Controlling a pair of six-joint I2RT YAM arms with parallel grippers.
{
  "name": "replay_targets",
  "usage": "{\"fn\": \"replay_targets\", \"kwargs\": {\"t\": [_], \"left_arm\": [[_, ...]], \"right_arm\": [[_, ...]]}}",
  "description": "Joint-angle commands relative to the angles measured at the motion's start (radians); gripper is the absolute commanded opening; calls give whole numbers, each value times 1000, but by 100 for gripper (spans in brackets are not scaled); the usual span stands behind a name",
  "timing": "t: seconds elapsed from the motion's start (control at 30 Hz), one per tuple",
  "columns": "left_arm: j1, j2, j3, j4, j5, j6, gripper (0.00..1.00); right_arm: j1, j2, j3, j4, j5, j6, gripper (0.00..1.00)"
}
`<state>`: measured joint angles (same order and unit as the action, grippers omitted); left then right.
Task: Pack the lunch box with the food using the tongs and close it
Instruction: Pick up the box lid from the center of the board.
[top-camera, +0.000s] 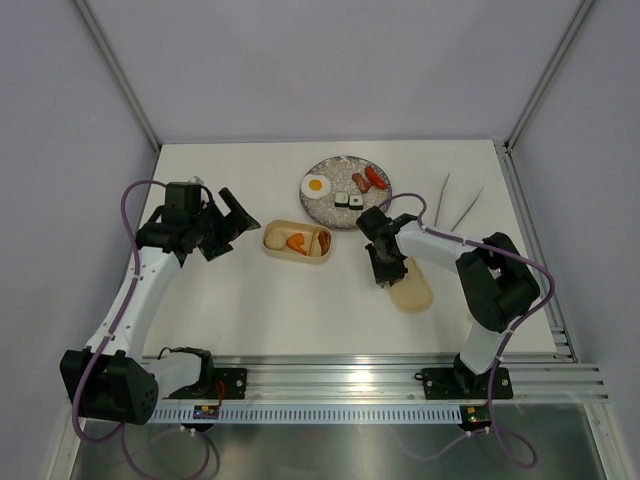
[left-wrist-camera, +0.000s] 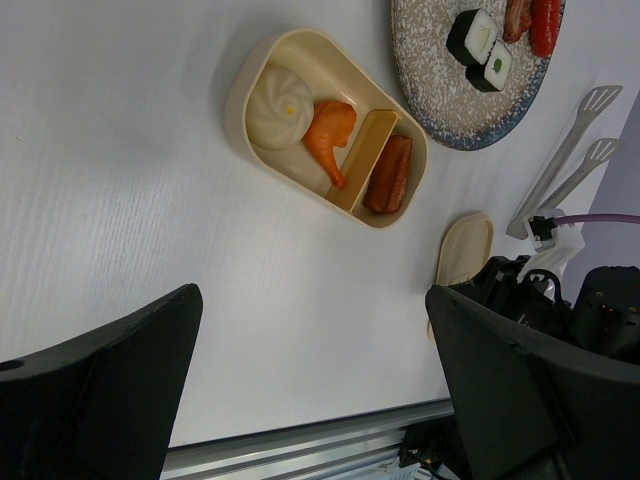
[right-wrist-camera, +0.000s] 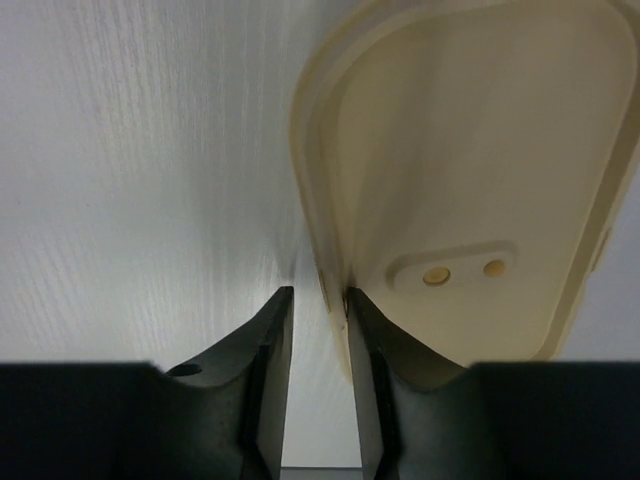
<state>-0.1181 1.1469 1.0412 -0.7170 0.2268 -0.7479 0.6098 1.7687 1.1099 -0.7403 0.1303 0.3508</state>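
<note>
The lunch box lies open at mid-table, holding a beige ball, an orange chicken drumstick and sausages. Its cream lid lies to the right. My right gripper is down at the lid's left end. Its narrowly open jaws straddle the rim of the lid: one finger touches it, the other stands just off it. My left gripper hovers wide open and empty left of the box. The silver tongs lie untouched at the back right.
A round speckled plate behind the box holds a fried egg, two sushi rolls and sausages. The aluminium rail runs along the near table edge. White walls close in the back and sides.
</note>
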Motion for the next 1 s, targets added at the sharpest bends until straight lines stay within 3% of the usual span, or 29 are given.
{"fn": "replay_targets", "kwargs": {"t": [0.0,0.17,0.43,0.77,0.97], "left_arm": [[6,-21,19,25,-7,19,99],[6,-26,10,30,-1,21,99],[-34,-42,-15,48,31,74,99],[-346,19,-95,238,112,139,99],[-489,91,-95,309,94,150,99]], "right_arm": [[11,-14,15,25,2,-21,31],[11,-80,28,19,-30,-18,0],[11,-239,53,68,-110,88,0],[10,-319,10,329,-351,476,0],[11,-305,10,400,-448,573,0]]}}
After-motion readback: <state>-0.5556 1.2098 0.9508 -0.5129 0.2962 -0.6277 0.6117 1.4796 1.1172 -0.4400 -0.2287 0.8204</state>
